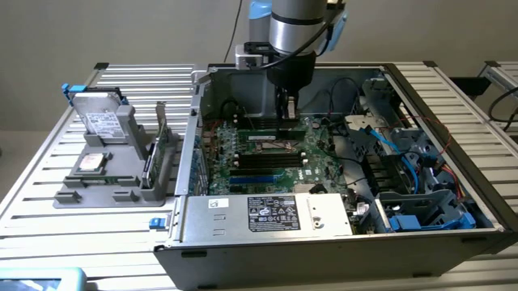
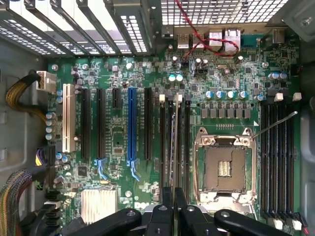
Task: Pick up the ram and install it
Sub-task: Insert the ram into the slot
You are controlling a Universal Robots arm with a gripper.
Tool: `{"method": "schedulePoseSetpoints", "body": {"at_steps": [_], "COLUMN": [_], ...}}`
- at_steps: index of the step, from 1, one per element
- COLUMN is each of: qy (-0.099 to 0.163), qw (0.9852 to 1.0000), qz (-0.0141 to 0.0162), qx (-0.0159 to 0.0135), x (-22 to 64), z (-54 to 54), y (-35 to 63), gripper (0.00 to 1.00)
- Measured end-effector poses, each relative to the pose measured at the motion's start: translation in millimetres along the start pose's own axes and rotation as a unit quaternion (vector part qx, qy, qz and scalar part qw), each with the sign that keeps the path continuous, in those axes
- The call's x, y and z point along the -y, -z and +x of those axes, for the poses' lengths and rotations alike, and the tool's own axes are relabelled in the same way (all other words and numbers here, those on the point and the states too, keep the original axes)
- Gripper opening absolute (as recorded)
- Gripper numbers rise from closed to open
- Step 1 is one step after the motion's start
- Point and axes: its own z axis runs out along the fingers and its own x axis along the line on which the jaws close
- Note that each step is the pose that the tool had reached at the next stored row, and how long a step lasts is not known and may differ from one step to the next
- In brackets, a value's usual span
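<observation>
Silver arm (image 1: 292,21), black gripper (image 1: 289,114)

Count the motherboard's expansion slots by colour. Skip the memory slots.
white slot: 1
black slots: 4, one of them short
blue slot: 1
Total: 6

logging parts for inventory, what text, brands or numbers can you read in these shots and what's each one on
"DELL": white print on the motherboard, at its edge near the silver heatsink.
Power supply label: too small to read.
Hard drive label: too small to read.
Fine print elsewhere on the motherboard: blurred.
</observation>
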Motion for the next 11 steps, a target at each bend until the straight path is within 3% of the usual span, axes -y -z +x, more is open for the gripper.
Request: {"method": "schedulePoseSetpoints", "body": {"at_steps": [11], "qy": [0.018], "qw": [0.9998], "qz": [0.0002], "qx": [-0.0004], "x": [1.4], "z": [-0.8], "y": [-15.1], "gripper": [0.13]}}
